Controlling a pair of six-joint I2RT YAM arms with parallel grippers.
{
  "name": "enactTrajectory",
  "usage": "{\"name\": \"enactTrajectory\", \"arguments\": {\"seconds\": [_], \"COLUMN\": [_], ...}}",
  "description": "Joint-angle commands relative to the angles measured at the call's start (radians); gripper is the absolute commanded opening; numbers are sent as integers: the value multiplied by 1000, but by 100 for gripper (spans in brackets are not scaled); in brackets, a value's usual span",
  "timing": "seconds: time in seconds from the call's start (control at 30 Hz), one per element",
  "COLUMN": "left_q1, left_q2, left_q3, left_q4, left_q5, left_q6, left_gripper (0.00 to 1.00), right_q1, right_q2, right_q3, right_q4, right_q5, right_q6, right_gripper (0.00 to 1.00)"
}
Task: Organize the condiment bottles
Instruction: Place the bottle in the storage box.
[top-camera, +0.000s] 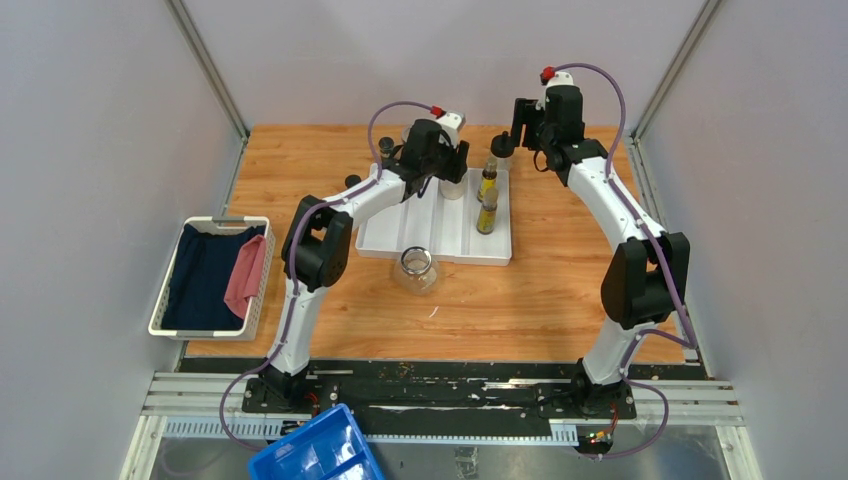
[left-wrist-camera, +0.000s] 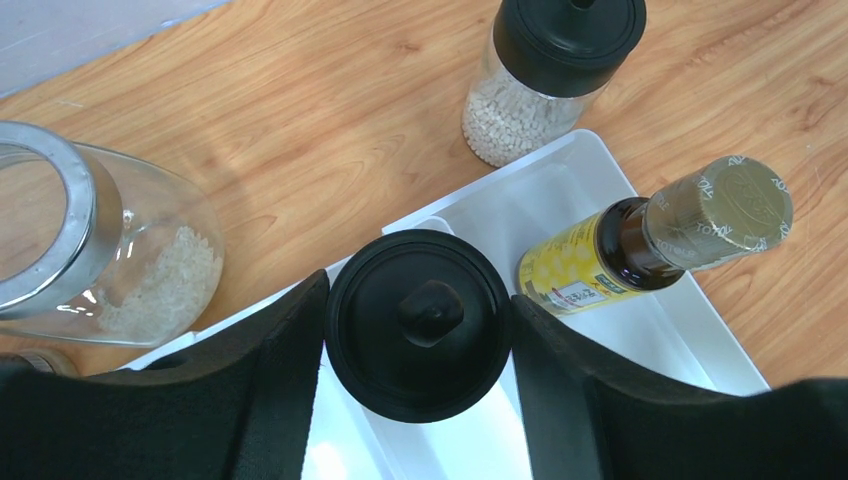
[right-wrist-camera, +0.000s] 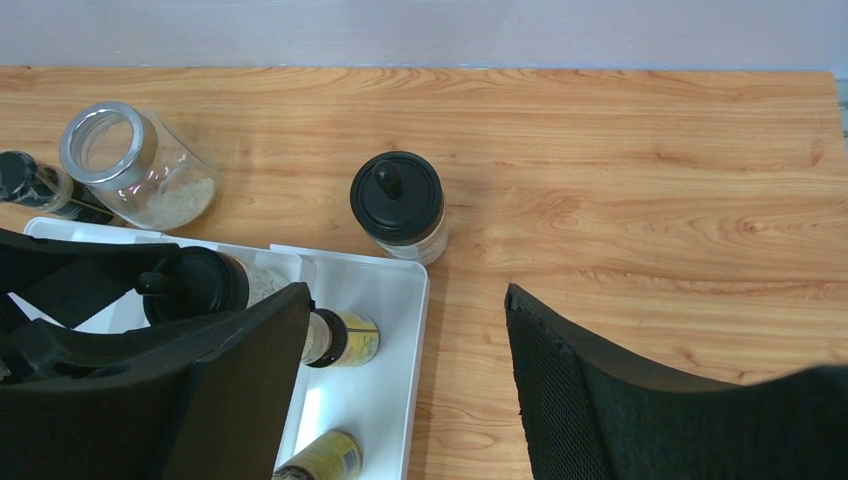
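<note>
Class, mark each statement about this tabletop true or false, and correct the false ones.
1. Both oil bottles are in the tray. True.
2. The right gripper holds a bottle. False: it is open and empty.
3. The left gripper is clamped on a black-capped bottle in the tray. True.
4. The jar nearest the arm bases sits in the tray. False: it stands on the table, just outside the tray's near edge.
5. The basket holds bottles. False: it holds cloths.
</note>
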Motion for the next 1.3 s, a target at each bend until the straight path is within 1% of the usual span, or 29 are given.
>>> {"name": "enactTrajectory", "arguments": {"seconds": [0.0, 0.1, 0.23, 0.43, 0.67, 0.77, 0.93, 1.03, 1.27], "left_q1": [-10, -9, -10, -11, -11, -9, -10, -10, -6], "left_q2": [-40, -54, -70, -103, -157, -186, -220, -216, -148], "left_q3": [-20, -31, -46, -70, -86, -83, -40, 15, 228], "left_q4": [56, 55, 56, 55, 53, 34, -62, -135, -370], "left_q5": [6, 12, 17, -2, -35, -69, -202, -271, -388], "left_q6": [-11, -15, -22, -22, -23, -31, -72, -97, -96], "left_gripper": [67, 77, 86, 91, 92, 93, 94, 94, 95], "right_q1": [-14, -14, -14, -14, -13, -14, -12, -11, -8], "right_q2": [8, 2, -9, -23, -43, -48, -56, -65, -78], "right_q3": [13, 14, 6, 3, -6, -6, 0, -1, -3], "right_q4": [-3, -7, -10, -15, -18, -22, -32, -38, -47], "right_q5": [-16, -19, -23, -27, -25, -25, -33, -34, -31], "right_q6": [9, 11, 16, 19, 19, 19, 24, 24, 23], "right_gripper": [75, 75, 74, 74, 74, 74, 74, 74, 74]}}
